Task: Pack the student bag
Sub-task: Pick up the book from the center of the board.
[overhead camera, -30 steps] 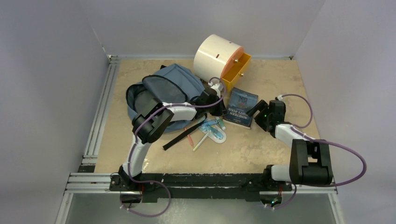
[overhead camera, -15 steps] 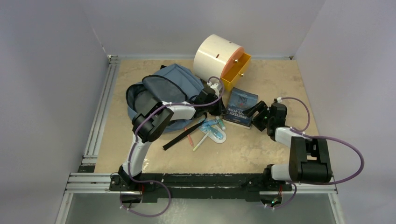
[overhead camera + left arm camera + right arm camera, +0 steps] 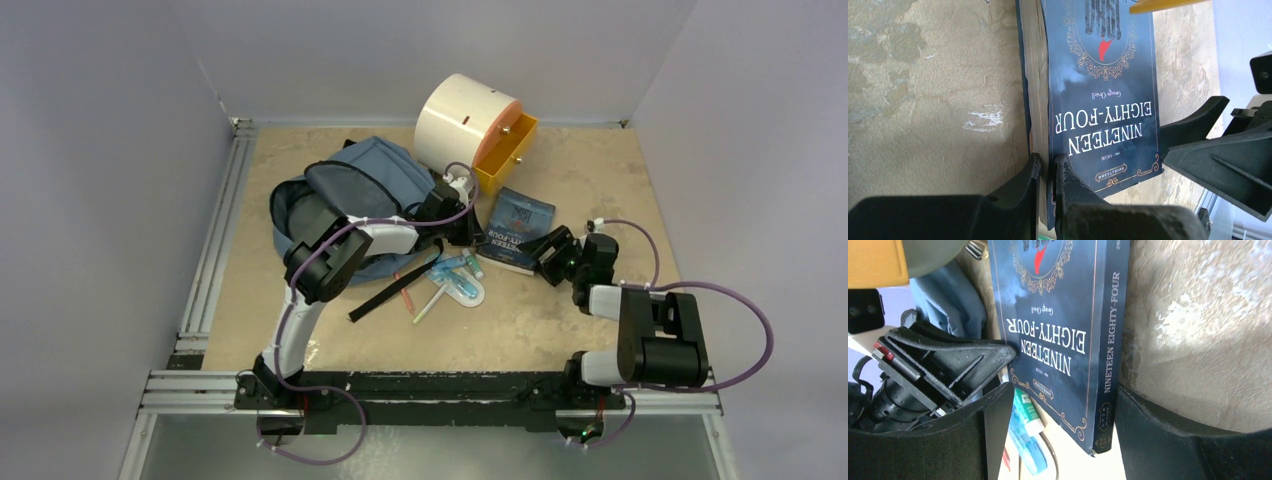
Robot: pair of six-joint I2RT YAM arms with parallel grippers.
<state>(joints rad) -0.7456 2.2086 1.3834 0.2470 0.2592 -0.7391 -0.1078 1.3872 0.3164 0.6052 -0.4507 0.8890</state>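
At three o'clock of the student bag [image 3: 340, 185], left gripper [image 3: 1048, 162] pinched the book [image 3: 1098, 100] by its cover edge; right gripper [image 3: 1065, 390], jaws apart astride the spine end, needed a square, deep grip.

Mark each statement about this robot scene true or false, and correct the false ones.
1. The book is outside the backpack. True.
2. The drawer of the round cabinet is closed. False: the drawer is pulled out.
3. The left gripper is pinching the book at its page-side edge. True.
4. The right gripper is clamped on a pen. False: its jaws stand open, one on either side of the book's spine corner.
5. The book's cover reads Nineteen Eighty-Four. True.
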